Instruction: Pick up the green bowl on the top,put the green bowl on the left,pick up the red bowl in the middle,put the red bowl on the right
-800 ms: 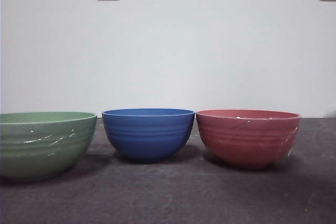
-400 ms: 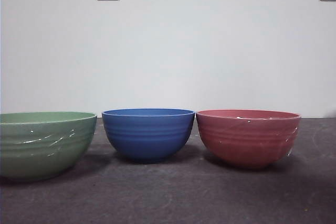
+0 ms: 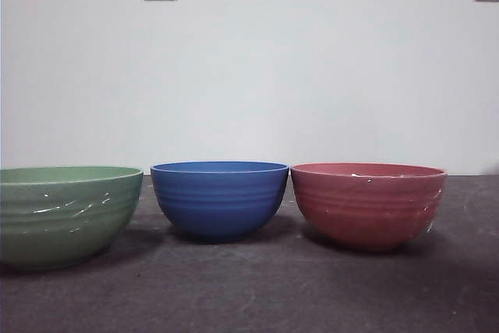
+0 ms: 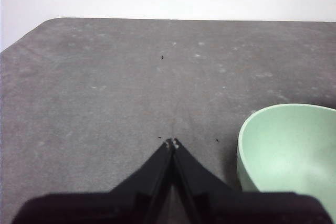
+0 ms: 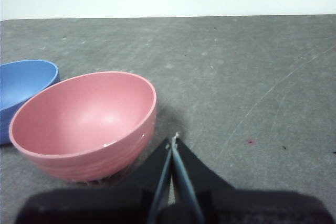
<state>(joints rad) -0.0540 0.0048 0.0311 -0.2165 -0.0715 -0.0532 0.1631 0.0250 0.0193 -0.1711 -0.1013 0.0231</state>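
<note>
Nothing moved; scratched green bowl (image 3: 66, 214), scuffed red bowl (image 3: 368, 204) sit apart.

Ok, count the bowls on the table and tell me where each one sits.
3. In the front view, the green bowl stands at the left, the blue bowl in the middle, the red bowl at the right. All sit upright, none stacked.

Dark grey matte table (image 3: 257, 294) bears 3 upright ribbed bowls: sage-green bowl (image 3: 66, 212), blue bowl (image 3: 219, 198), pinkish-red bowl (image 3: 366, 204).
</note>
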